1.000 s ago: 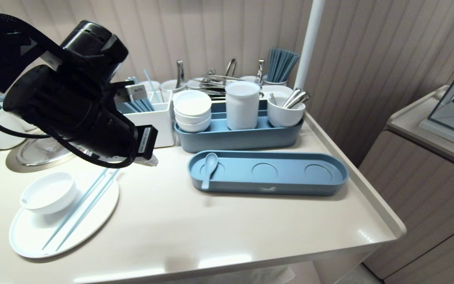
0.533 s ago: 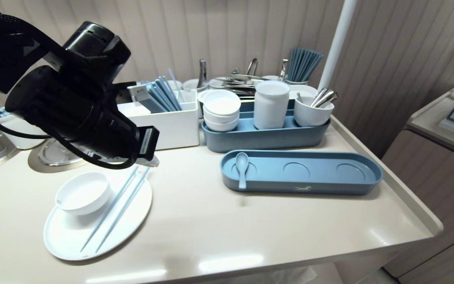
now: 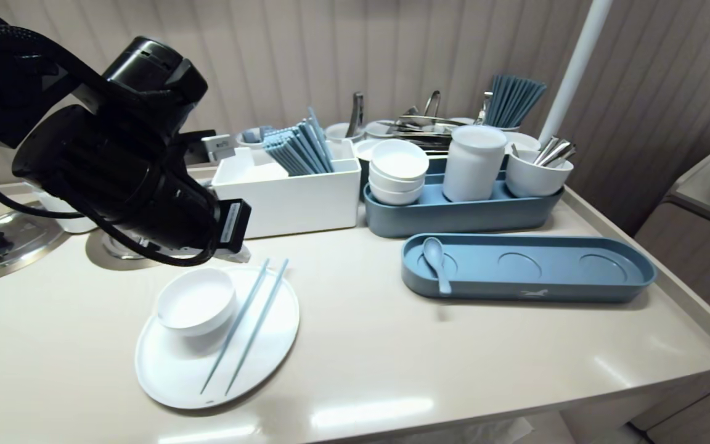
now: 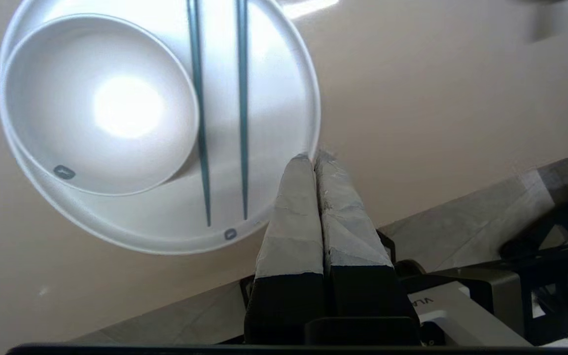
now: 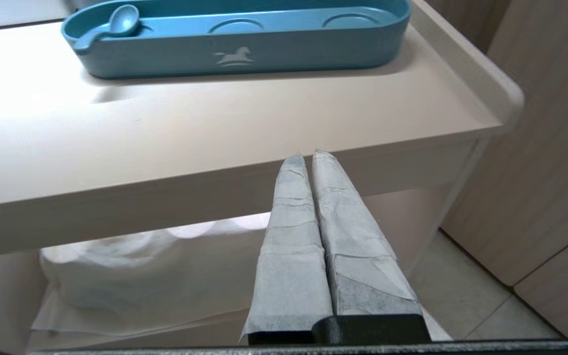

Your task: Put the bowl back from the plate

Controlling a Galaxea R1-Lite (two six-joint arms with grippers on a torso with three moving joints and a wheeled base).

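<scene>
Now the white plate (image 3: 176, 376) sits on the table (image 3: 392, 364), near the front and on the robot's left side. A small white bowl (image 3: 196, 301) stands on the plate. Two light blue chopsticks (image 3: 250, 320) lie side by side on the plate, right beside the bowl.

The left gripper (image 4: 315, 159) hangs in the air over the plate and does not touch it. Its two fingers are pressed tight together and hold nothing.

To do this part well, the arm should likely go slow and come straight down, not from the side. The chopsticks are thin and may roll if they get a push. The bowl looks smooth and may slide on the plate. Fingers pressed together can only poke, so they would have to spread before they could grab anything. The plate rim is best left alone, since a bump there could tip the plate.

The right gripper (image 5: 308, 154) waits in front of the table, higher than its top, with its fingers together and empty too.

Farther right on the table is a long blue tray (image 3: 527, 291) with a spoon (image 3: 436, 262) in it. Behind the plate stands a white box (image 3: 293, 203).
</scene>
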